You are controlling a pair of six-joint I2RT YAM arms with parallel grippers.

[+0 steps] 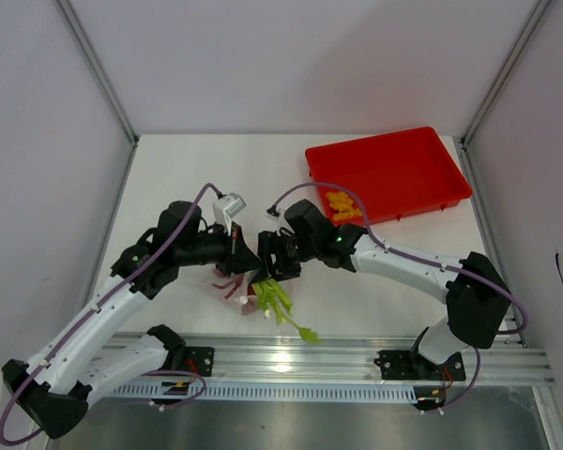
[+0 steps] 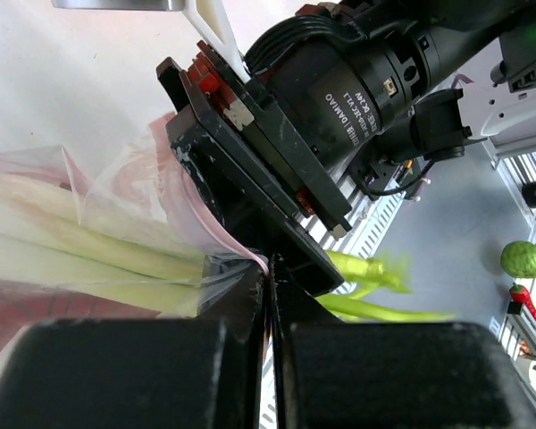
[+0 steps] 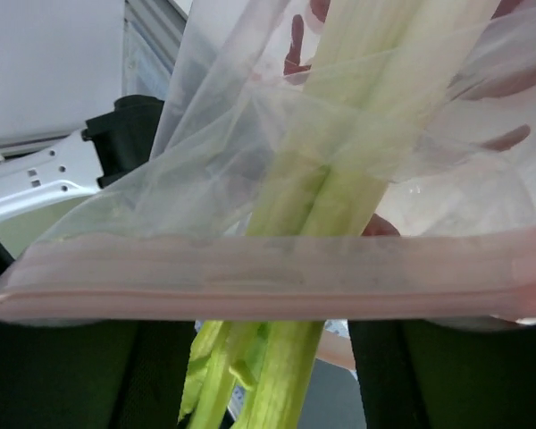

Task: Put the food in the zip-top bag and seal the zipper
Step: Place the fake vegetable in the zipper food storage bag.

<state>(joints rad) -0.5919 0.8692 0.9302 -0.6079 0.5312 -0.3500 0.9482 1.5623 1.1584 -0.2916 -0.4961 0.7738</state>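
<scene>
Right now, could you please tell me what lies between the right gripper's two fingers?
The right wrist view shows the green stalk passing between the fingers, with the pinkish zipper spanning the gap.

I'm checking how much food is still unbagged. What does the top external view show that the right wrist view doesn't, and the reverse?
Only the top external view: the red tray with the yellow-orange pieces lying in it. Only the right wrist view: the zipper as a pink strip, with the green stalk crossing it, so the mouth is not sealed. Both: the zip-top bag around most of that stalk, its leafy end sticking out.
</scene>
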